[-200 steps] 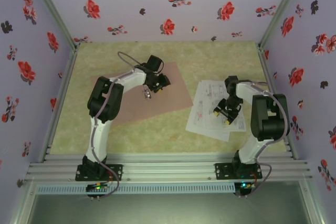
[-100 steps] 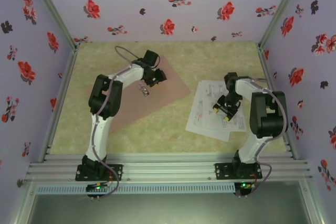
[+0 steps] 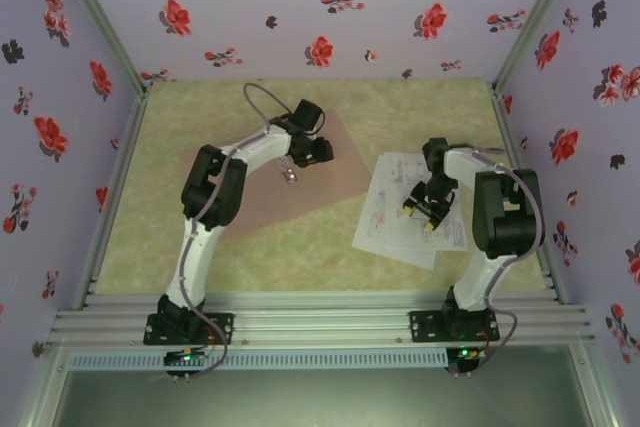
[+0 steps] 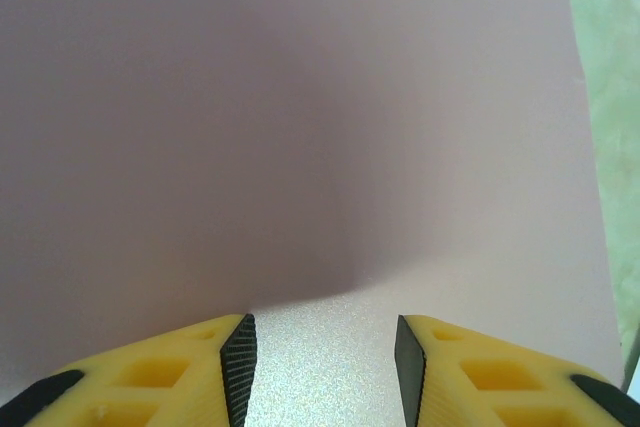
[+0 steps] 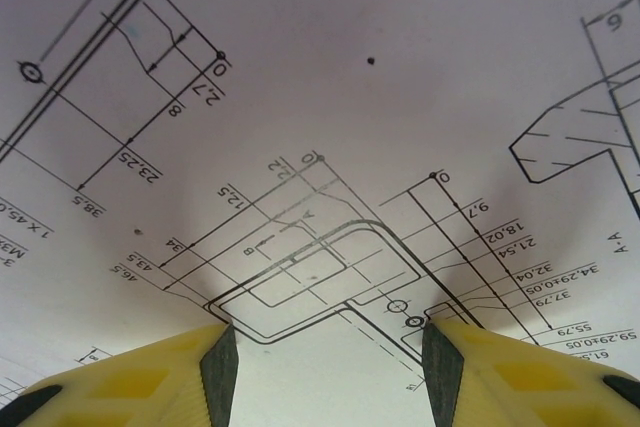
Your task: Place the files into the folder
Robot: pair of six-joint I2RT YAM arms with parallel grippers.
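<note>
Moved right together with the folder [image 3: 325,187], my left jaws press on it spread and empty while my right jaws, also spread, hang low over the files [image 3: 395,222] lying beside it, unfiled

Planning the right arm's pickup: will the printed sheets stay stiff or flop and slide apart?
The files look thin and loose, so they would likely droop if lifted by one edge. Their edges lie fanned, so a push probably shifts the top sheet alone. Flat on the table, they may resist pinching by the right gripper.
</note>
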